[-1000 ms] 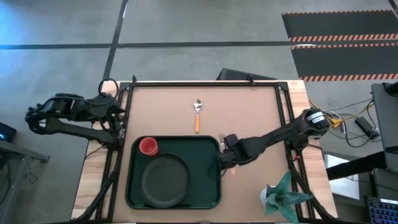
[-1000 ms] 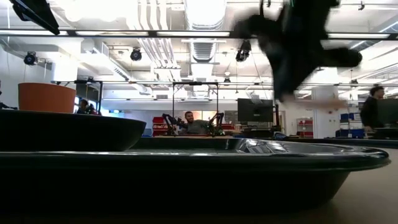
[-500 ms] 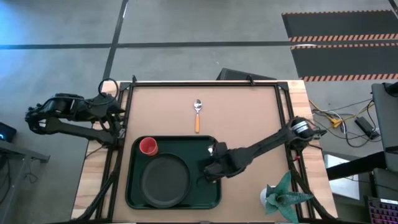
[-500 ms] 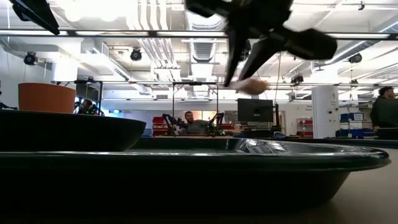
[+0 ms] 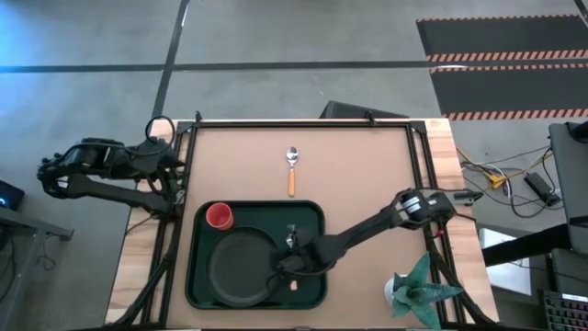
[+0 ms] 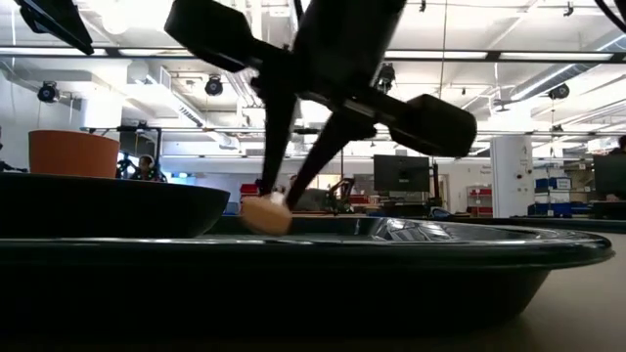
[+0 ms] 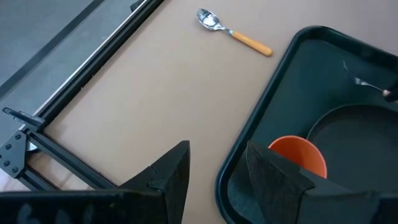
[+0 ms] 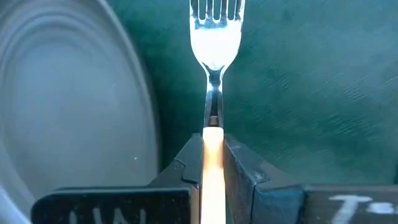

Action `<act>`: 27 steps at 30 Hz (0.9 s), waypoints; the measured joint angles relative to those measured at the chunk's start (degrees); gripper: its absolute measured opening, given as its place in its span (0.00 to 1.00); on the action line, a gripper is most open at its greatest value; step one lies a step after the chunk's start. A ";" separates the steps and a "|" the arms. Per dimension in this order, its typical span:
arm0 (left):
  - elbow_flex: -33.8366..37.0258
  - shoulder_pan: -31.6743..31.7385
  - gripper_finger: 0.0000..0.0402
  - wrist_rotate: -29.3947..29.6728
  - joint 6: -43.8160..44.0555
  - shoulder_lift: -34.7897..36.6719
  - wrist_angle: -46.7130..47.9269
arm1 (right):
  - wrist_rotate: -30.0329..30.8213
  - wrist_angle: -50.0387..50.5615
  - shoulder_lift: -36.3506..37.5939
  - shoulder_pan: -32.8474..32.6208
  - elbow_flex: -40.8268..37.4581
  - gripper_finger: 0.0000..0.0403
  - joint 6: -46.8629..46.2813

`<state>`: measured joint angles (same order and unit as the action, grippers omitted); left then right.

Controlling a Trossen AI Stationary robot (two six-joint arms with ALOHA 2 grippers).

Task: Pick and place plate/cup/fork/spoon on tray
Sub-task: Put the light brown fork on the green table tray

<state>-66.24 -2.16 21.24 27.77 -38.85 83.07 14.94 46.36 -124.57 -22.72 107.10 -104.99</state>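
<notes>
Holding the fork by its orange handle, the right gripper is hovering over the tray, just beside the plate; its jaws are clamped tight on it. I'd say go lower before letting go, keeping the tines off the plate rim. The cup is already sitting on the tray, the spoon is waiting on the counter. The left gripper is parked off the counter's left edge with its jaws open.

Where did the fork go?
The fork is pinched in the right gripper, hanging over the green tray just beside the plate, on the side away from the red cup.
</notes>
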 joint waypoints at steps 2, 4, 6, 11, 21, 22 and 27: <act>0.00 -0.01 0.35 0.00 -0.12 0.00 0.02 | 0.02 0.03 -0.77 0.00 1.36 0.06 -0.01; 0.00 -0.01 0.35 -0.01 -0.14 0.00 0.02 | 0.02 0.05 -1.26 -0.02 1.82 0.06 -0.03; 0.00 0.01 0.35 -0.01 -0.14 0.02 0.07 | -0.32 0.46 -1.74 -0.02 1.93 0.06 -0.33; 0.02 -0.01 0.35 -0.01 -0.16 0.02 0.13 | -1.30 1.08 -2.33 -0.17 1.78 0.06 -1.57; 0.02 -0.01 0.35 -0.01 -0.15 0.02 0.15 | -1.53 1.28 -3.15 -0.17 1.69 0.13 0.14; 0.02 0.00 0.35 -0.01 -0.11 0.02 0.15 | -1.45 1.29 -3.14 -0.17 1.69 0.16 0.59; 0.02 0.00 0.35 -0.01 -0.08 0.02 0.15 | -1.38 1.28 -2.84 -0.17 1.69 0.28 1.41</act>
<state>-66.22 -2.16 21.23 27.70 -38.83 83.22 13.56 47.64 -127.42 -22.90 108.79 -103.58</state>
